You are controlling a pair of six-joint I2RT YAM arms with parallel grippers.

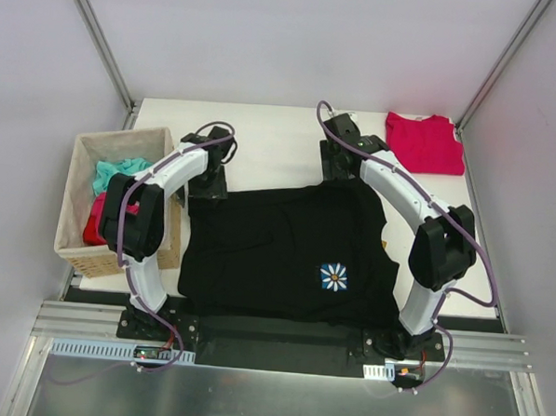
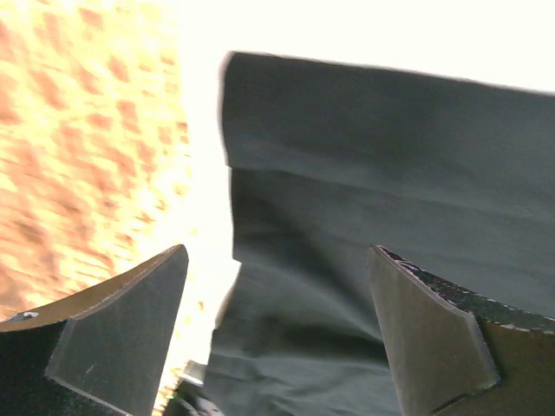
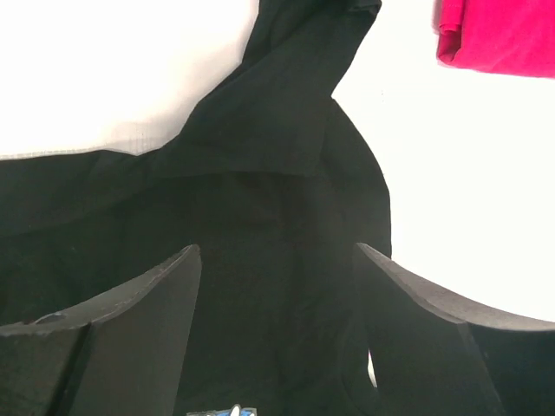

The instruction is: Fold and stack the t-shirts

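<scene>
So here's what we're looking at: the black t-shirt (image 1: 285,255) is lying spread flat on the table (image 1: 273,133), running from the near edge by our arm bases up to both grippers. Its little pale flower emblem (image 1: 333,276) is sitting behind the right gripper (image 3: 276,249), on the near side.

We're holding the left gripper (image 2: 277,251) wide open with nothing between its fingers (image 2: 121,338). It's hanging over the shirt's far left corner, and black cloth is lying right under and ahead of it, with a folded edge running across. The woven basket (image 1: 77,207) is sitting just off to that gripper's left, blurry in the wrist view, with a teal cloth (image 1: 115,171) and a red cloth (image 1: 94,224) piled inside.

The right gripper is gaping open too and isn't gripping anything. It's hanging over the shirt's far right shoulder area, with black cloth filling the space under it and a sleeve (image 3: 303,52) stretching away ahead. We can't tell if either gripper's tips are actually touching the fabric.

Furthest out, the red t-shirt (image 1: 424,141) is lying ahead and to the right of the right gripper, apart from the black one, in the table's far right corner
</scene>
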